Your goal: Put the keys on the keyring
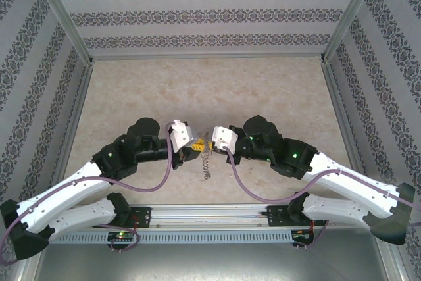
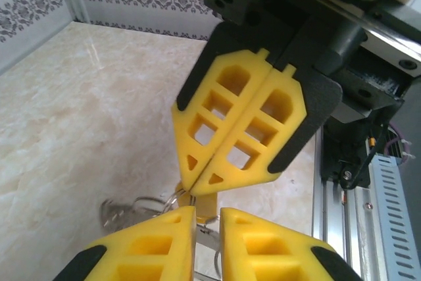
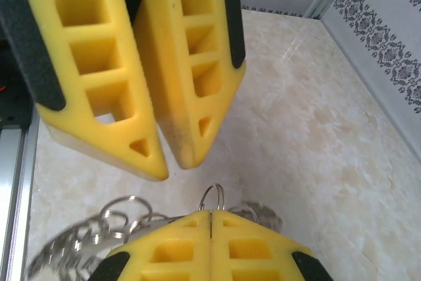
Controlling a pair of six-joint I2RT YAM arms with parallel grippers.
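Note:
Over the near middle of the table my left gripper [image 1: 197, 144] and right gripper [image 1: 210, 141] meet tip to tip. The keyring [image 1: 206, 162] dangles below them as a string of silver loops. In the right wrist view my right gripper [image 3: 210, 214] is shut on one thin wire loop [image 3: 214, 194] that pokes out toward the left gripper [image 3: 172, 166]; more loops [image 3: 99, 228] trail left. In the left wrist view a tiny yellow-orange key [image 2: 209, 205] sits under the shut right gripper [image 2: 197, 189]. The narrow gap of my left gripper [image 2: 207, 220] is empty.
The marble tabletop [image 1: 210, 90] stretches away behind the grippers, fenced by patterned walls [image 1: 210, 14] on three sides. A metal rail [image 1: 210, 214] with the arm bases runs along the near edge; it also shows as the rail [image 2: 385, 215] at the right of the left wrist view.

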